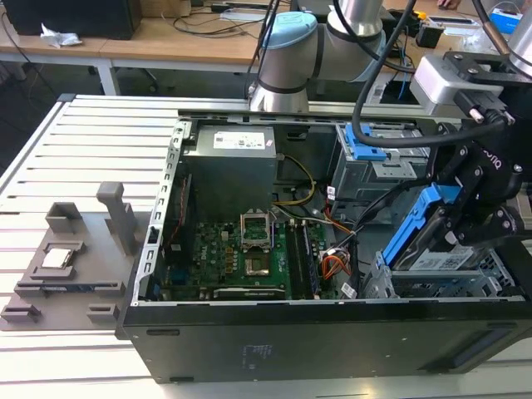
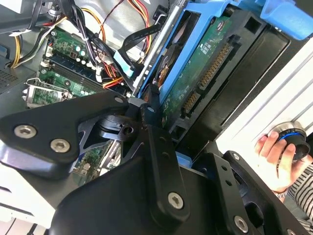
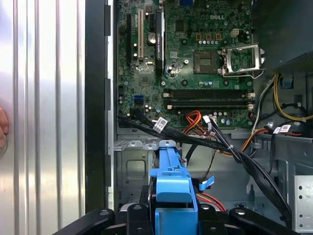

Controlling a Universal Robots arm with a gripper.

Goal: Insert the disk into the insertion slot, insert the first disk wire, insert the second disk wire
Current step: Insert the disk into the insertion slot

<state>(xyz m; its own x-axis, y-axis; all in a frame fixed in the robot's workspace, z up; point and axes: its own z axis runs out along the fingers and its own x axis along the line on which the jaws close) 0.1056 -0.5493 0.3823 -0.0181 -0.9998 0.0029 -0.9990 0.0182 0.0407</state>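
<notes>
Grey fixture tray on the slatted aluminium bench, well clear of the black fingers. One open black PC case, two metal cages: taller latch cage beyond, low perforated grey bay under the fingers. Fingers clamped on the one flat grey disk in blue plastic carrier, tilted at bay's mouth; black cable bundle crowds its side.

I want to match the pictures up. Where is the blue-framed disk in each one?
Exterior view: the disk hangs tilted at the exterior view's right, held in the pincer.
Second wrist view: its green underside in the blue frame, just past the pincer's black body.
First wrist view: seen edge-on, its blue carrier points toward the cables.
Shared landmark: the green motherboard.
</notes>
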